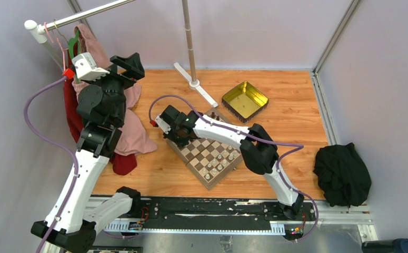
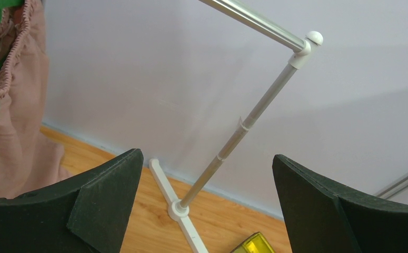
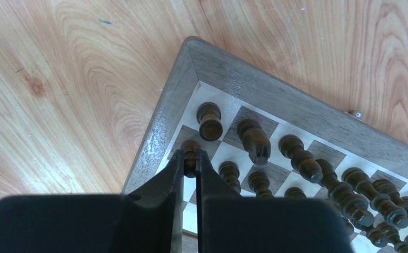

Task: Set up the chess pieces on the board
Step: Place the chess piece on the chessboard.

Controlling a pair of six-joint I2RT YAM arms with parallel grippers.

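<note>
Wrist cam only: right gripper (image 3: 191, 159) clamped on one dark pawn (image 3: 191, 149), edge square of board (image 3: 174, 100), next to corner rook (image 3: 210, 121). Overhead only: pale pieces (image 1: 218, 167) near side. Overhead and left wrist cam: one tin (image 1: 245, 100). Left gripper (image 2: 207, 158) raised, jaws wide apart, empty.

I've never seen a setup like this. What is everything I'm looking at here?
Checked wooden chessboard: one, brown and cream, middle of the table.
Dark brown chess pieces: many, in rows along one board edge.
Pale cream chess pieces: several, on the board's near side.
Yellow-gold square tin: one, beyond the board.
Black cloth heap: one, at the table's right edge.
Pink garment: one, at the left.
Red garment: one, beside the pink one.
Metal clothes rack: one, silver with a white foot, at the back.
Wooden table: one, orange-brown.
Left tool: open, raised, facing the rack.
Right tool: shut on a dark brown pawn at the board's corner.
</note>
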